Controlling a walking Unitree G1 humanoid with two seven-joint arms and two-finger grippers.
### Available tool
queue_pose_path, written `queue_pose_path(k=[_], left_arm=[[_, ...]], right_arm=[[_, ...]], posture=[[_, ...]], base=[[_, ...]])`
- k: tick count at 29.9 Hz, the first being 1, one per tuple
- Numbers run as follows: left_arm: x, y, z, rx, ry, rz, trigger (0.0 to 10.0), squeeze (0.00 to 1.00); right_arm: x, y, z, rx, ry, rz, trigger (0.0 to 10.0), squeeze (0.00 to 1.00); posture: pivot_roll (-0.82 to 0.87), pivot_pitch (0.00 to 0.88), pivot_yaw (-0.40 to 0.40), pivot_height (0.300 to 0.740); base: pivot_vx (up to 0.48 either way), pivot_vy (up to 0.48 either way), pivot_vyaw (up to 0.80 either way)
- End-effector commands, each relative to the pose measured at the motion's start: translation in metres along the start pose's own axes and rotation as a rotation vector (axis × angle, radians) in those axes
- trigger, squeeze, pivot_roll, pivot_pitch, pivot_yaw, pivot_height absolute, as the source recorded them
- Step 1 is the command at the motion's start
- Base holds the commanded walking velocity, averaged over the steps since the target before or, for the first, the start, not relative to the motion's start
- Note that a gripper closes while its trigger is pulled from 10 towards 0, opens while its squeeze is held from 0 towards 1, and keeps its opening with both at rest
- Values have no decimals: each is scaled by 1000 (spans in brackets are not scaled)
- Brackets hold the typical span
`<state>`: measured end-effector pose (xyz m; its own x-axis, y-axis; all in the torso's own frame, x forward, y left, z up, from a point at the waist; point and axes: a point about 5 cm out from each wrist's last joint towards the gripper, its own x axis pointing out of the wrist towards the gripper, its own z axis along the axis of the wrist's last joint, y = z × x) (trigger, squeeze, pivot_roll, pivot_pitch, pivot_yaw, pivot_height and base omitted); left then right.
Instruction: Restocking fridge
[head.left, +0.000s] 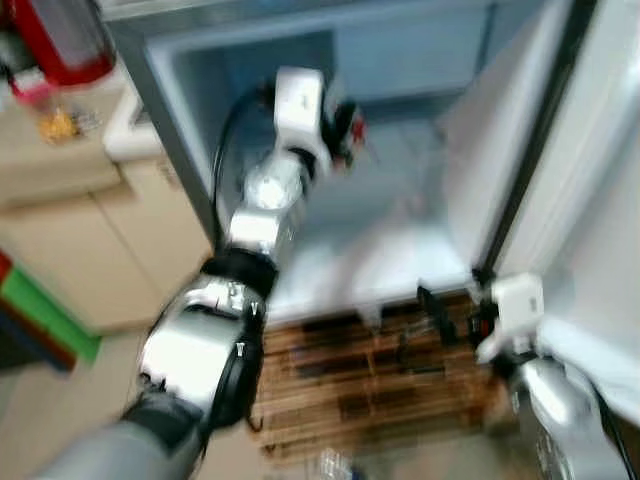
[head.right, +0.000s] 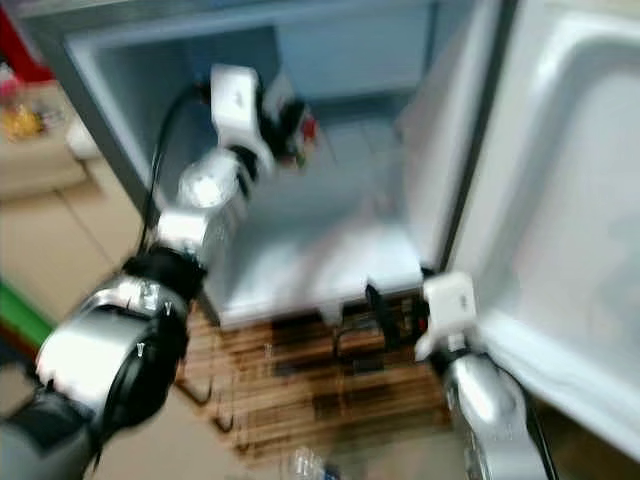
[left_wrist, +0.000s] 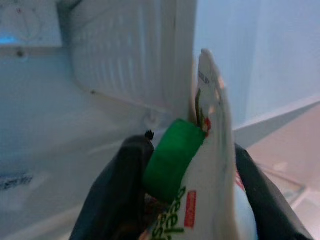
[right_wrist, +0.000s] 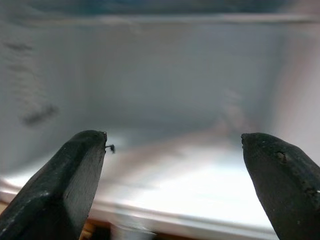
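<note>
The fridge (head.left: 400, 260) stands open, its pale inside bare, with its door (head.right: 580, 200) swung out to the right. My left arm reaches deep into it, and the left gripper (head.left: 345, 135) is shut on a white carton (left_wrist: 210, 150) with a green screw cap (left_wrist: 172, 160) and red and green print. The carton is held up near the ribbed back wall, above the fridge floor. My right gripper (head.left: 432, 312) hangs low at the fridge's front edge, open, with nothing between its fingers (right_wrist: 75, 180). The head views are blurred.
A thermostat dial (left_wrist: 20, 25) sits on the fridge's inner wall. Dark wooden floor (head.left: 350, 390) lies under the fridge's front. A beige cabinet (head.left: 90, 230) with a red object (head.left: 60, 40) on top stands to the left.
</note>
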<state>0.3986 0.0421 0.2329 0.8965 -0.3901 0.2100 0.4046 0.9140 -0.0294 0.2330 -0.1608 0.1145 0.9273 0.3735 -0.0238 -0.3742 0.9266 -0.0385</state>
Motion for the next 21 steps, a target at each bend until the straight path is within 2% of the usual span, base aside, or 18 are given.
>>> queue_pose_path(k=[1,6,15,21], left_arm=[[-5,35,0,-19,23,216,10000,0],[-2,28,6,-13,-11,220,10000,0],[-7,39,2,-34,21,362,10000,0],[-7,44,6,21,-24,405,10000,0]], right_arm=[[-6,-2,0,-4,14,2,10000,0],[-11,1,0,-1,29,14,10000,0],[-13,2,-2,0,49,6,10000,0],[-13,4,-3,4,57,13,10000,0]], posture=[[-244,0,101,740],[-247,0,99,740],[-250,0,109,740],[-245,0,103,740]], base=[[0,0,0],[0,0,0],[0,0,0],[0,0,0]])
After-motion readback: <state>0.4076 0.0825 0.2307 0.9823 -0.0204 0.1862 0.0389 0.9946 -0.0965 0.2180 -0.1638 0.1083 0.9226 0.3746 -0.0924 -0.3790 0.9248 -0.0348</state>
